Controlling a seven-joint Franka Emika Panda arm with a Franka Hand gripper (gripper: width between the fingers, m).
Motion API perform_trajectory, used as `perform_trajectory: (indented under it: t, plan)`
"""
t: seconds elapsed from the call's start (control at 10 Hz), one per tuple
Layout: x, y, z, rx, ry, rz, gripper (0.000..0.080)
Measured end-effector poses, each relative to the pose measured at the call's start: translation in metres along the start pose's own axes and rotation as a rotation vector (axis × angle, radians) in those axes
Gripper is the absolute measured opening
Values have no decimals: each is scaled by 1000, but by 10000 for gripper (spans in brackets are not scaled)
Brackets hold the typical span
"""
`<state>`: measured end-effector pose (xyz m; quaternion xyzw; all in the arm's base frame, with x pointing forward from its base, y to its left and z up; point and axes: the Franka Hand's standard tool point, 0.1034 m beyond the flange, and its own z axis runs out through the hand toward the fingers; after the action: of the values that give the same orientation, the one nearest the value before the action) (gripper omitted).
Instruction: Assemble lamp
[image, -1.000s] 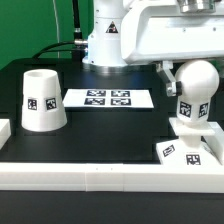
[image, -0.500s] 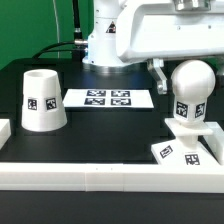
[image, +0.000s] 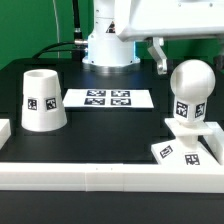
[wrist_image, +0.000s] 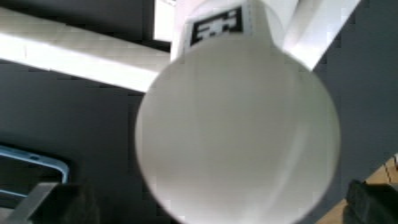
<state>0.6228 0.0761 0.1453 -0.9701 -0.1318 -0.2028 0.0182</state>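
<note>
The white bulb stands upright on the flat square base at the exterior view's right, tags facing the camera. The cone-shaped shade stands apart at the exterior view's left. My gripper hangs just above the bulb's round head, jaws apart and holding nothing. One silvery finger shows left of the head; the other is hidden. In the wrist view the bulb fills the frame, seen from above, with its tag at the far end.
The marker board lies flat between the shade and the robot's base. A long white border rail runs along the front edge. A short white rail end sits at the left edge.
My gripper has let go of the bulb and risen from around its head to above it. The bulb stays upright on the base.
</note>
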Motion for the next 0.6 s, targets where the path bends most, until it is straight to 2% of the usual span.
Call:
perform_trajectory:
  t: [0.3, 0.4, 0.5, 0.6]
  plan:
    - [-2, -1, 1, 3, -12, 1, 698]
    - [-12, -5, 5, 33, -113, 9, 698]
    - [-9, -8, 4, 58, -188, 11, 698]
    - [-5, -9, 6, 68, -214, 10, 698]
